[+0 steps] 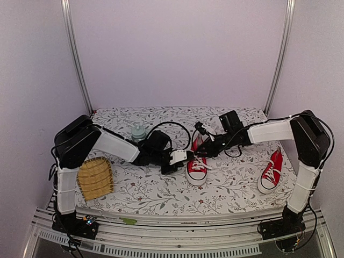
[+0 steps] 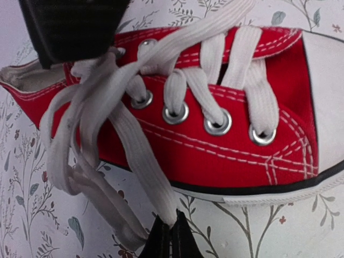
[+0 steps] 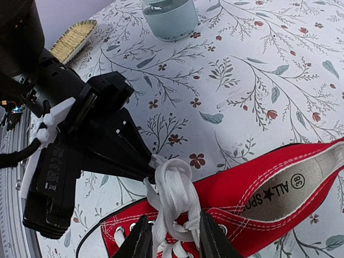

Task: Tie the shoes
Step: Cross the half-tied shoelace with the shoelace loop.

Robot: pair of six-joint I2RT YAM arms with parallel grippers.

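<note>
My left pincer [image 2: 173, 234] is clenched tight on a white lace [image 2: 142, 164] of the red shoe [image 1: 197, 167], pinching the strand just beside the sole. That shoe lies mid-way across the flowered table [image 1: 145, 191], toe toward my bases. My right pincer [image 3: 172, 236] straddles the bunched laces [image 3: 172, 185] above the eyelets, a finger on either side. Whether it actually squeezes them I cannot tell. The second shoe [image 1: 270, 173] lies well apart, by my right arm.

My two arms, white shells on black joints.
My left arm [image 1: 110, 144] and right arm [image 1: 271, 130] wear white sleeves between boxy black joints; thin black cables [image 1: 172, 123] loop off both wrists. The right gripper [image 3: 174, 236] ends in matte black fingers [image 3: 212, 236]; the left gripper [image 3: 151, 171] carries a white bracket [image 3: 54, 121].
</note>
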